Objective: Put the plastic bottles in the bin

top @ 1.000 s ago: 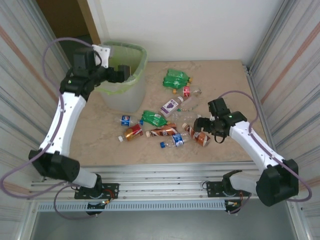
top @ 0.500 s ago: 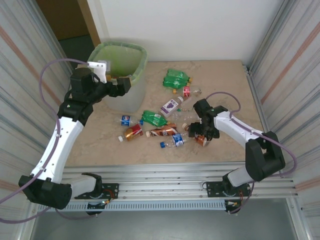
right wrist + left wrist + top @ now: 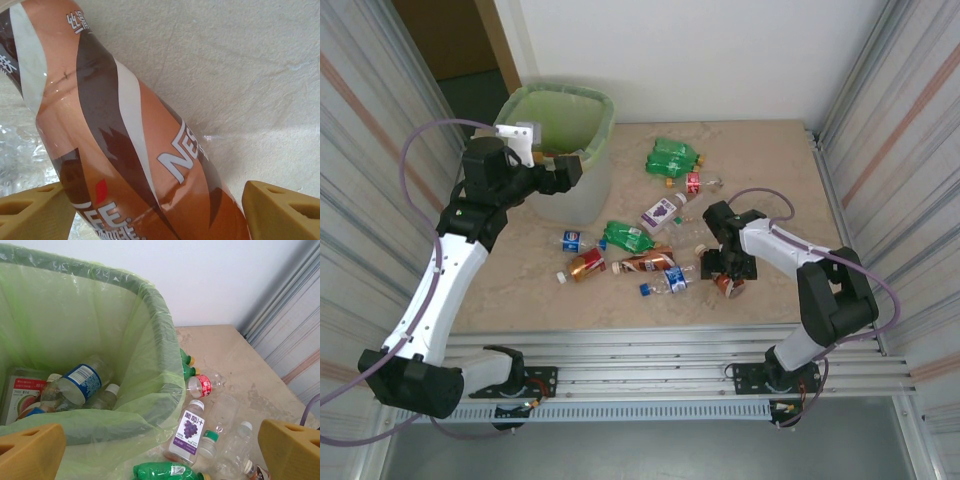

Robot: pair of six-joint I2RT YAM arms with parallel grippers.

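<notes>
**Item 1. Right gripper** (image 3: pixel 726 274) (image 3: pixel 155 212): the fingers (image 3: pixel 33 212) were spread wide and set astride one crushed plastic bottle with a brown, orange and white label (image 3: pixel 125 145) (image 3: pixel 732 287). This bottle lay on the beige stone-patterned table top (image 3: pixel 770 160), at the near right of the scatter. Whether the pads touched the label could not be told. Crumpled clear plastic (image 3: pixel 12 150) lay against that bottle's left side.

**Item 2. Left gripper** (image 3: pixel 567 172) (image 3: pixel 160 440): the fingers (image 3: pixel 30 452) were apart and held nothing. It was poised at the near rim of the translucent whitish square plastic bin (image 3: pixel 590 195), which was lined with a light green bag (image 3: pixel 150 340) and stood at the table's far left.

**Item 3. Seen inside the bin, left wrist view:**
- one clear bottle with a blue label (image 3: pixel 80 381)
- one clear white-capped bottle (image 3: pixel 106 396)
- one flat red-labelled pack with a watermelon print (image 3: pixel 20 396)

**Item 4. Loose on the table, top view:**
- three green bottles: two lying together at the far side (image 3: pixel 672 158), one mid-table (image 3: pixel 628 236)
- one clear bottle with a red label (image 3: pixel 694 182)
- one purple grape-labelled bottle (image 3: pixel 662 212)
- one small blue-labelled bottle (image 3: pixel 572 241)
- one red-brown bottle (image 3: pixel 586 264)
- one long brown-labelled bottle (image 3: pixel 645 263)
- one clear blue-capped bottle (image 3: pixel 670 280), near the right gripper on its left

Unlabelled clear bottles (image 3: pixel 235 450) lay beside the purple grape-labelled bottle; their number could not be told.
</notes>
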